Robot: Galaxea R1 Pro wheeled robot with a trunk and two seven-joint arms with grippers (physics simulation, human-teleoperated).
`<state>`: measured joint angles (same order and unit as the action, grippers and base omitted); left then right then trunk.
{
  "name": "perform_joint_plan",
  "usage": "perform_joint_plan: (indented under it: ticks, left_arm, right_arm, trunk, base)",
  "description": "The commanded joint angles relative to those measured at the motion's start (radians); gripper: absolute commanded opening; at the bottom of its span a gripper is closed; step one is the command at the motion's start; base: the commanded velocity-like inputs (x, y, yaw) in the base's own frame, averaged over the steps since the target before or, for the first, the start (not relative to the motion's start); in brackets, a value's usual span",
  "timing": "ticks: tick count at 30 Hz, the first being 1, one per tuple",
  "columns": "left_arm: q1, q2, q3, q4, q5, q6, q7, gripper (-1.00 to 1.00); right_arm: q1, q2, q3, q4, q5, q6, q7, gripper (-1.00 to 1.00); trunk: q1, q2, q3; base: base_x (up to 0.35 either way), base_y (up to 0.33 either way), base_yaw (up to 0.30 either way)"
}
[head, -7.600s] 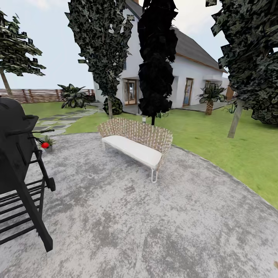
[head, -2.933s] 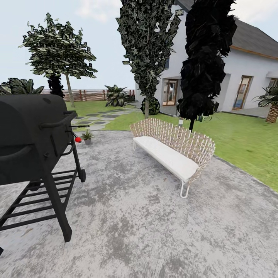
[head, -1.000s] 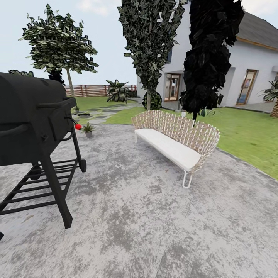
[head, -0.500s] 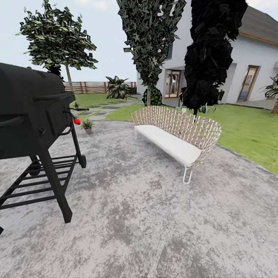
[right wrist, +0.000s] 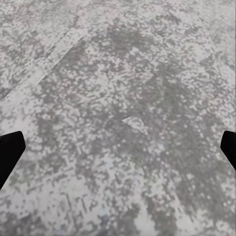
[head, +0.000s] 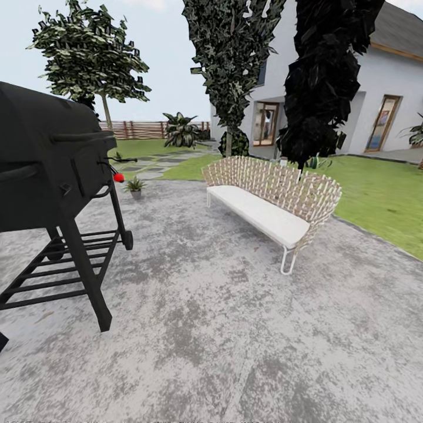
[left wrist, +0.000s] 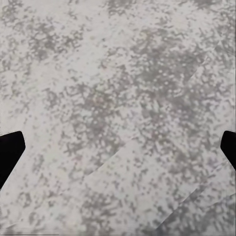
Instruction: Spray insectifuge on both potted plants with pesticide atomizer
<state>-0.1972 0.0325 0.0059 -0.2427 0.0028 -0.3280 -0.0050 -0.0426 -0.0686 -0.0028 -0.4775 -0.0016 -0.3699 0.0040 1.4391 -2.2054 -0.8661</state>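
Patio (head: 235,329) of mottled grey holds grill (head: 47,176) and bench (head: 270,200); both end effectors seemingly spread apart.

Slim black pesticide atomizer w/ red tip (head: 118,177): lies approx. horizontal beside grill, red end outward. Small green potted plant in grey pot (head: 136,187): upright at grey paved patio (head: 205,305) edge, near atomizer.

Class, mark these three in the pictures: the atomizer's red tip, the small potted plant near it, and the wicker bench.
atomizer's red tip (head: 118,177), head view, on the red ball.
potted plant (head: 135,185), head view, on its leaves.
wicker bench (head: 258,212), head view, on the white seat cushion.
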Motion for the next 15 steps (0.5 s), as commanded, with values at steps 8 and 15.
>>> perform_joint_plan:
  ticks: [8, 15]
  left_arm:
    - [-0.012, 0.006, 0.001, -0.013, 0.002, -0.003, 0.0, 1.0]
    - [-0.032, 0.006, 0.003, -0.071, 0.007, -0.002, 0.002, 1.0]
  right_arm:
    - [-0.001, -0.007, -0.002, -0.066, 0.002, -0.004, -0.001, 1.0]
    - [-0.002, -0.013, -0.003, -0.113, 0.003, -0.005, -0.001, 1.0]
  trunk:
    - [0.031, -0.057, -0.037]
    - [0.057, -0.106, -0.069]
  base:
    - [0.0, 0.0, 0.167]
    - [0.0, 0.0, 0.102]
